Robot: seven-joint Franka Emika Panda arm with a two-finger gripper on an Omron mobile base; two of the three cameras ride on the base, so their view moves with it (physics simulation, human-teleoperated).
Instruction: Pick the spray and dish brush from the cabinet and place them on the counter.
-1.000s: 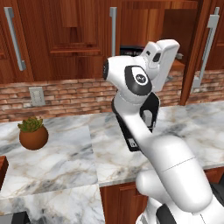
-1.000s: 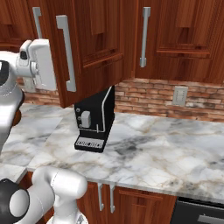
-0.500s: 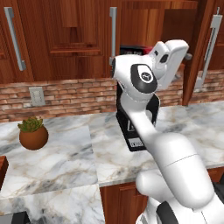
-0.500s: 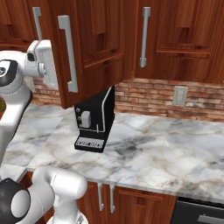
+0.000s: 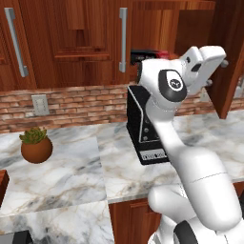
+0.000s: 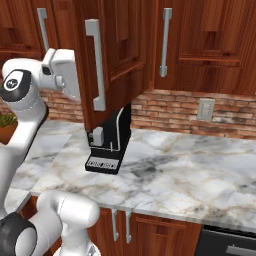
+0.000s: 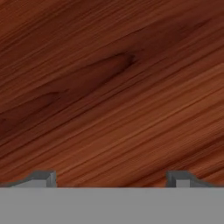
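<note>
Since a moment ago my white arm has moved right at the reddish-brown wooden wall cabinet [image 6: 117, 55], its door open. My jaws stand wide apart, holding nothing, close against red-brown wood. White-grey marble countertop [image 6: 200, 170] lies below.

White arm raised high, elbow bent, wrist angled upward, claw [image 7: 111, 178] spread wide, holding nothing

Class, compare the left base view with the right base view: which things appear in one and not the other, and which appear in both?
Left base view alone: the potted plant whole, and a black-and-red box in the cabinet. Right base view alone: the open door's grey bar handle and a dark appliance under the counter. Both: coffee machine, brick backsplash, wall outlet.
</note>
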